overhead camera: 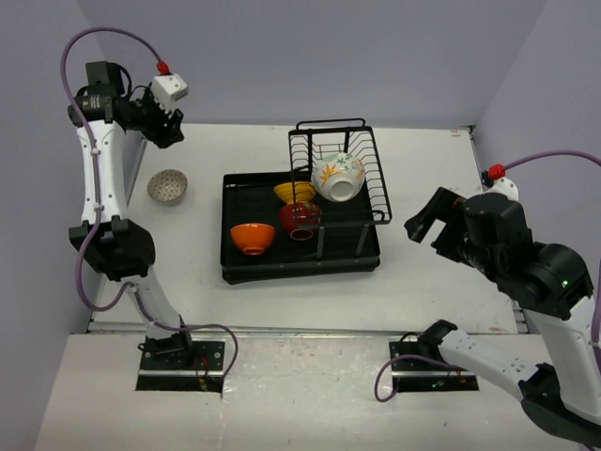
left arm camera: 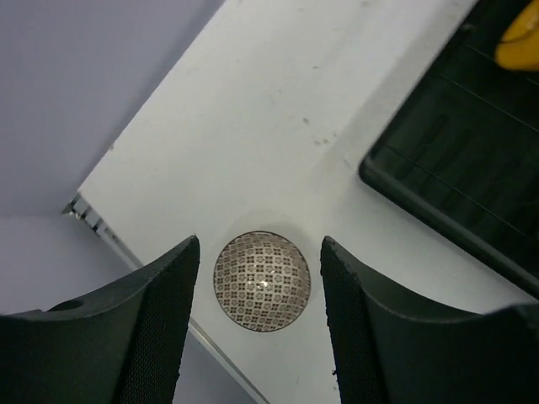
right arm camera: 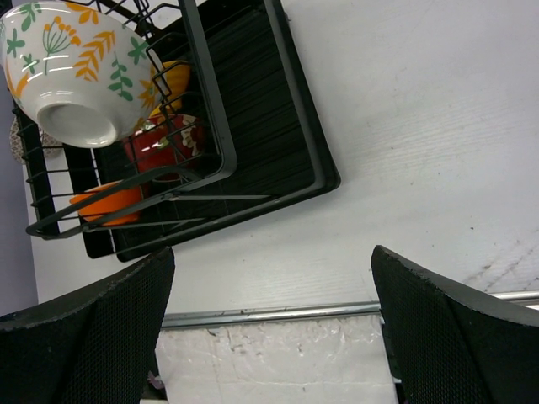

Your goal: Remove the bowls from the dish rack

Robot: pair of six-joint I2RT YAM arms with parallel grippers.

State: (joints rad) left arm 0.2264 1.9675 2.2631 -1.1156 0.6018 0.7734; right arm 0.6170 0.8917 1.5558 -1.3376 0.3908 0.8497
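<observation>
White table (overhead camera: 427,277): dish rack (overhead camera: 346,256), patterned bowl (overhead camera: 167,187).

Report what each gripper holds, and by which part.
Nothing is held. The left gripper hangs open above the patterned bowl; the right gripper is open and empty.

The wire basket (overhead camera: 376,174) fences the flowered bowl (overhead camera: 338,177) sideways (open above); the orange bowl (overhead camera: 253,237) stands outside it, unblocked.
</observation>
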